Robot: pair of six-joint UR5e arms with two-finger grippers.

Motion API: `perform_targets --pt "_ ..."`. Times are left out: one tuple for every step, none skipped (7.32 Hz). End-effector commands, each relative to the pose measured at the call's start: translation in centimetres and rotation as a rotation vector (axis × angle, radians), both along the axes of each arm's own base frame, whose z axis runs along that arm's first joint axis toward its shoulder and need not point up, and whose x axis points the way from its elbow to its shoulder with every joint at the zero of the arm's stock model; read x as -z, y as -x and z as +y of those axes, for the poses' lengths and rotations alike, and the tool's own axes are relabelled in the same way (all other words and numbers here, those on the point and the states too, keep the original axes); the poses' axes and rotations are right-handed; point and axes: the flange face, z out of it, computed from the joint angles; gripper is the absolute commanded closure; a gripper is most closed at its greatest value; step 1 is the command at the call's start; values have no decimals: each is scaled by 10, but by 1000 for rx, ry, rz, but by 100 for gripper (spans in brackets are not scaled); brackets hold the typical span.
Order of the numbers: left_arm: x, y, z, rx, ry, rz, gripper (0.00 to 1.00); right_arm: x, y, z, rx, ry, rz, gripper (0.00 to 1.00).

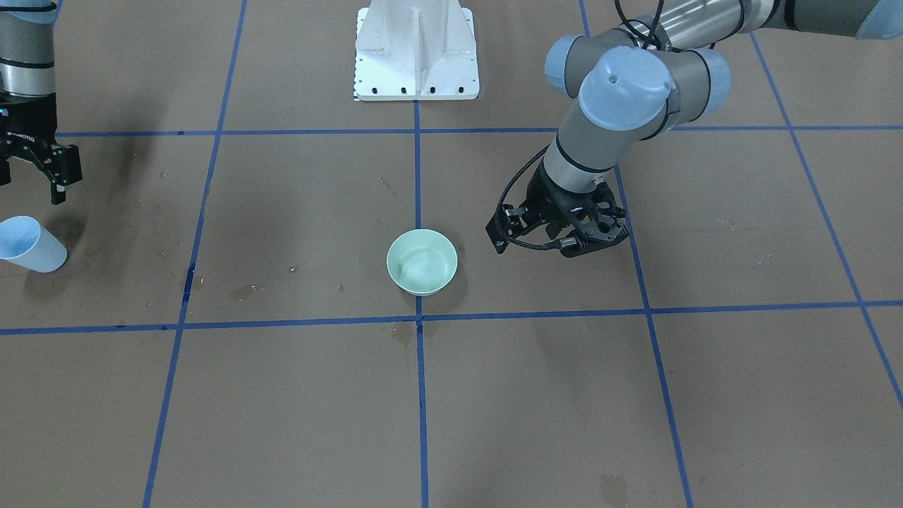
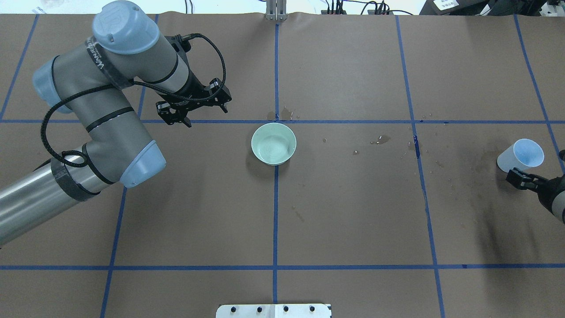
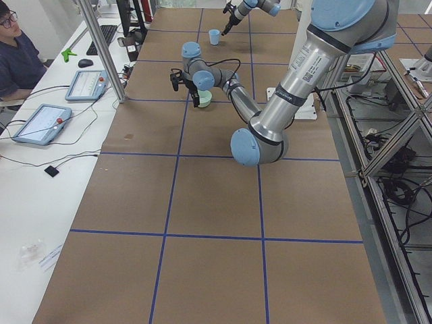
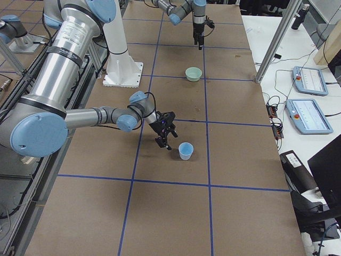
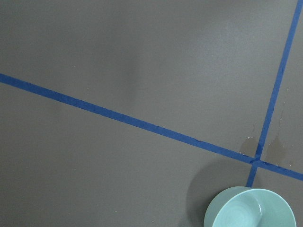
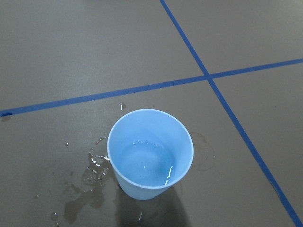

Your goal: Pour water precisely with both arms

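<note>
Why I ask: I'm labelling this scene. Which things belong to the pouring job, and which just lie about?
Job: blue cup, water in it, green bowl, left gripper, right gripper.
Lying about: white pedestal, spilled drops, blue tape lines.

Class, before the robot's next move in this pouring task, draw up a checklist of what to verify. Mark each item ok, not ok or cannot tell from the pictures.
1. Blue cup upright and standing free: ok.
2. Water in the cup: ok, shine shows at its bottom.
3. Right tool open, empty, beside the cup: ok.
4. Green bowl upright, nothing over it: ok.
5. Left tool open or shut: cannot tell; it hangs beside the bowl, apart from it.
6. Table dry: not ok, wet patches lie beside the cup.
</note>
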Motion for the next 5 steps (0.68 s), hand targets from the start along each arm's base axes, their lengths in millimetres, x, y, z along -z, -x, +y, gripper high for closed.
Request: perform_targets --pt "-1 0 -1 0 0 -1 0 2 13 6 -25 -77 27 1" --pt "0 0 0 -1 -1 0 0 -8 20 9 -54 -113 47 1" --pt "-2 0 0 -1 1 -2 0 -15 21 11 -78 -137 59 1" --pt "-2 0 0 -1 1 -3 0 -24 25 13 -105 -174 78 2" --pt "-4 0 0 -1 3 -5 0 -27 35 11 -117 -217 94 2"
